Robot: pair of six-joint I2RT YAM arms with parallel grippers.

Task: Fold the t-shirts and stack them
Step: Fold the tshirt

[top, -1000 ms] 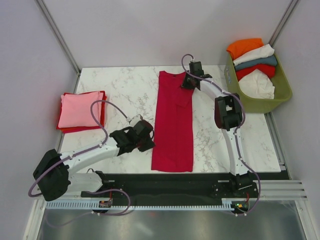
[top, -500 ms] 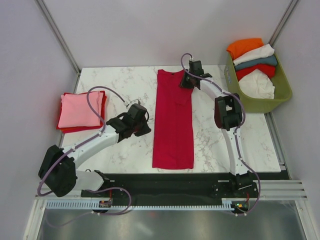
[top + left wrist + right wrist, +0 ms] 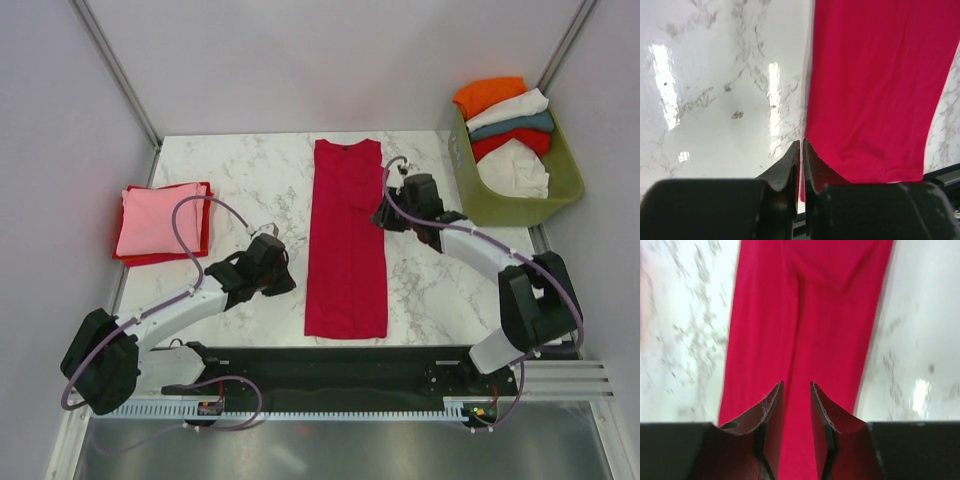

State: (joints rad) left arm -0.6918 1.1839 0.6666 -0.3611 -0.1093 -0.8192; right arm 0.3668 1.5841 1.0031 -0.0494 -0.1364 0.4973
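Crimson shirt: flat on the marble table, folded into a long narrow strip, collar at the far end, hem towards the arms' bases.
Left claw: down low, just left of the strip and near its hem end.
Left fingertips: right at the cloth's left edge, seen from the wrist.
Left jaws: pressed together, only a hairline slit, no cloth seen pinched.
Right claw: at the strip's right edge, in its far half, pointing in over the red.
Right fingers: narrowly parted and empty, with bare red cloth showing through the gap.
Contact with the cloth: cannot tell for either claw.
Pink shirt: folded, well off to the left, lying atop a red one.
Basket: far right, apart from both claws, piled with orange, white, teal and red cloth.
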